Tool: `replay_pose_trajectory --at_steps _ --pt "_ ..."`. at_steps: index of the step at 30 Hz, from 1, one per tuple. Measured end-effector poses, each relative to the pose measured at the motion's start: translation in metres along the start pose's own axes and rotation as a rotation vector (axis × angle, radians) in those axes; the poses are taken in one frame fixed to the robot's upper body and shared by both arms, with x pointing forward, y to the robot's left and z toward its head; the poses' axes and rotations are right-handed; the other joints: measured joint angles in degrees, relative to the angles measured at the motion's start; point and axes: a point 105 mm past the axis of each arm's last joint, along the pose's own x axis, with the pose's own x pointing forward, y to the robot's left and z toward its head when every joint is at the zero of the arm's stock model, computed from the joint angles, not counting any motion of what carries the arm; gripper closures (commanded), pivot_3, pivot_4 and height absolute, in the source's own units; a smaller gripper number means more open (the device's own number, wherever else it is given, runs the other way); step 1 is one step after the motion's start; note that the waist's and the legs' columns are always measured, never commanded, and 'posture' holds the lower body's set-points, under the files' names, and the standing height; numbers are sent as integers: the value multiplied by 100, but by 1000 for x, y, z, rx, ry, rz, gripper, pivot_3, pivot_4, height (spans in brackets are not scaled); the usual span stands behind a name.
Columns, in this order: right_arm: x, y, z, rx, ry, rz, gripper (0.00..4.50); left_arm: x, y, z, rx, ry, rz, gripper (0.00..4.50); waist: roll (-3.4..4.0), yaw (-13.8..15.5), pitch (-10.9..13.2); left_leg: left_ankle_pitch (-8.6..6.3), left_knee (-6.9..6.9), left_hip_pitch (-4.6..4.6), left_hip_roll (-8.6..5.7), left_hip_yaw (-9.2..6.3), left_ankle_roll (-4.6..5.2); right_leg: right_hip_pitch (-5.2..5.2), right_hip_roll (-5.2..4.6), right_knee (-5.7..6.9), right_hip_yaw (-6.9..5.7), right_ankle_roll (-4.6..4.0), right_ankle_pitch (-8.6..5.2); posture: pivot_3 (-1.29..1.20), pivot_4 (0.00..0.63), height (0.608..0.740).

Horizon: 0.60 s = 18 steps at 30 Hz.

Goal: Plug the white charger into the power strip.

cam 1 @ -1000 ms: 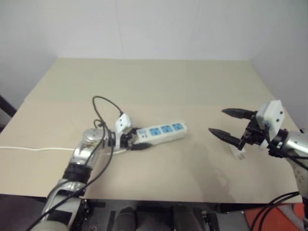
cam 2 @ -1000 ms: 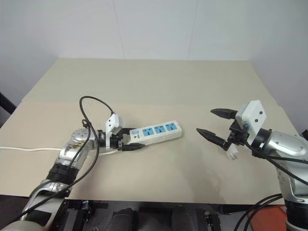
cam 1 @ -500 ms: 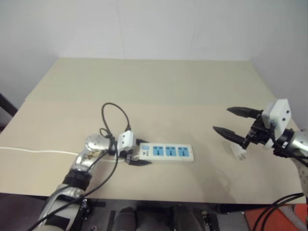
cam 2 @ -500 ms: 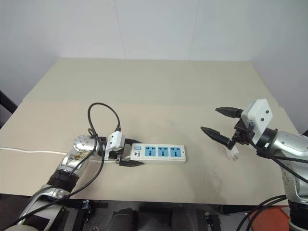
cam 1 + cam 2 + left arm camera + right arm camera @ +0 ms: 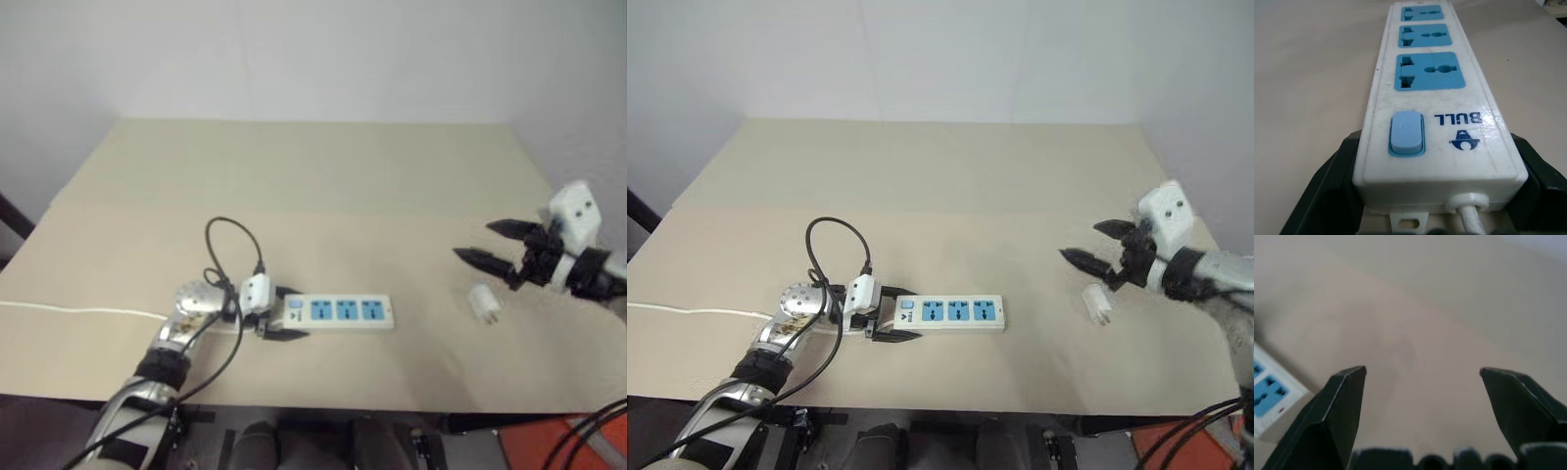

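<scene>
Item, nearest: my left gripper, clamped on the switch end of the power strip, which lies flat on the table, sockets up.

Item, farther right: white charger, loose on the table, well apart from the strip.

Item, just beyond: my right gripper, spread wide, empty.

Step, I judge: fetching the charger. Next: descend and close on it.

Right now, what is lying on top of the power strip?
Nothing lies on the power strip: its three blue sockets and switch are bare. The left gripper clamps its cord end from the sides.
</scene>
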Motion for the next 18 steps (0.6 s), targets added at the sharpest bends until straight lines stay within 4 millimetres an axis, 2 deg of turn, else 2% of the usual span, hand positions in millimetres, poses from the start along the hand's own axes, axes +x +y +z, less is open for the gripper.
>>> replay_pose_trajectory --at_steps 2,4,8,14,18 --pt "-4 -7 10 73 96 -34 112 2 -1 0 -2 -4 -6 1166 0 10 -1 -4 -7 1 9 -4 7 -3 8 -1 -7 -12 -7 0 150 740" --pt "1 -7 9 157 220 -35 112 2 -1 1 -2 -6 -7 1166 1 17 -3 -7 -6 -4 12 -3 12 -9 10 0 -8 -15 -9 0 150 740" --pt "14 -8 -16 295 465 -49 112 4 -2 2 2 -11 -13 1166 3 31 -4 -8 -2 -27 7 1 14 -23 1 -6 -10 -12 -8 0 150 740" --pt "21 -19 -43 369 663 -112 112 5 -4 2 5 -13 -14 1166 9 28 -7 -12 -2 -39 7 2 21 -32 1 -9 -11 -9 -7 0 150 740" --pt "29 -14 -57 387 733 -98 112 4 -6 2 1 -11 -9 1166 17 16 -12 -12 0 -41 7 2 21 -36 1 -4 -10 -7 -6 0 150 740"
